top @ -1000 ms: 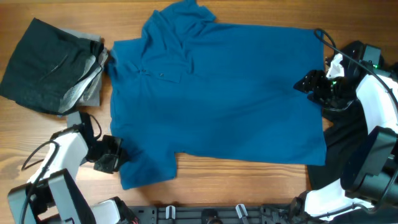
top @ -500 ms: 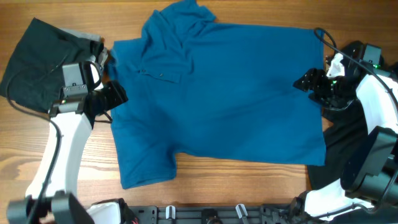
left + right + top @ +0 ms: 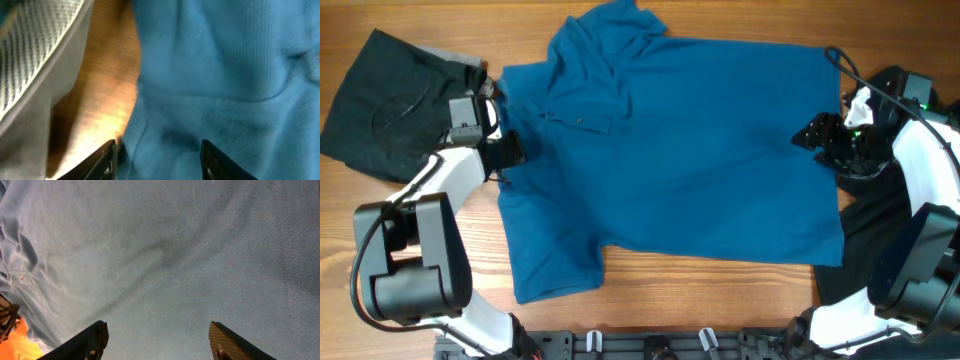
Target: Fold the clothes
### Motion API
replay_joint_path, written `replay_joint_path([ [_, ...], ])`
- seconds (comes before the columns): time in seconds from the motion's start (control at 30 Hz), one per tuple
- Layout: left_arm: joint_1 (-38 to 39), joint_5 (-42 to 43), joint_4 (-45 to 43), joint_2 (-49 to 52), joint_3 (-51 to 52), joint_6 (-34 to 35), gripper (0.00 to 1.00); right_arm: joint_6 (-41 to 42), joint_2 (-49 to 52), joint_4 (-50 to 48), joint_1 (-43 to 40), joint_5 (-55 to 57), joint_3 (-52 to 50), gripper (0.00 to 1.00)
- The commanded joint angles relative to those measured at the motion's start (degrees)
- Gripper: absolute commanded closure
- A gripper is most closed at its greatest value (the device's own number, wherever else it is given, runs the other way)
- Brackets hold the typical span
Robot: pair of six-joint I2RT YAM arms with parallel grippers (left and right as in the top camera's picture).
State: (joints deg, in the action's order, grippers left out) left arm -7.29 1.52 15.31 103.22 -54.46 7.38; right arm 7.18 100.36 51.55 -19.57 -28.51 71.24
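Blue polo shirt (image 3: pixel 690 160) spread flat, black and grey clothes (image 3: pixel 395 105) just beside.

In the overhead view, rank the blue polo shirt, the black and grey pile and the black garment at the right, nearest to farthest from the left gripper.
From the left gripper:
1. blue polo shirt, its edge right at it.
2. black and grey pile, close by, image left.
3. black garment, far across, at image right.

I see a brown wood table (image 3: pixel 720 290). A big blue shirt (image 3: pixel 700 160) lies on it, beside black and grey clothes (image 3: pixel 390 105).
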Motion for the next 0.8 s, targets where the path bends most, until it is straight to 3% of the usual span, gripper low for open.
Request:
replay_joint_path([
  [0.0,-0.4,-4.2,-0.6,2.5,-0.1,-2.6,0.44,-1.1,-0.8,0.3,0.1,-0.9,0.7,0.31],
  [0.1,-0.4,-2.8,-1.6,3.7,-0.1,-2.7,0.49,-1.0,-0.8,0.4,0.1,-0.9,0.7,0.32],
  [0.13,-0.4,-1.1,-1.6,3.9,-0.1,-2.7,0.55,-1.1,-0.8,0.4,0.1,-0.9,0.7,0.32],
  [0.23,-0.4,2.6,-1.9,3.9,-0.1,-2.7,0.86,-1.0,-0.8,0.4,0.1,1.2,0.7,0.37],
  [0.3,-0.4,2.5,-1.2,3.9,-0.1,-2.7,0.96,-0.4,-0.8,0.5,0.1,4.4,0.7,0.38],
  [0.5,-1.7,0.9,1.6,2.5,-0.9,-3.8,0.96,3.8,-0.8,0.6,0.0,14.2,0.7,0.41],
  [0.6,-5.0,-6.2,4.4,0.4,-2.0,0.6,0.96,3.0,-0.8,-1.1,0.0,16.3,0.7,0.35],
  [0.77,-12.6,-6.0,7.0,0.3,-2.1,0.8,0.96,-0.6,0.7,-0.9,0.1,16.1,0.4,0.36],
])
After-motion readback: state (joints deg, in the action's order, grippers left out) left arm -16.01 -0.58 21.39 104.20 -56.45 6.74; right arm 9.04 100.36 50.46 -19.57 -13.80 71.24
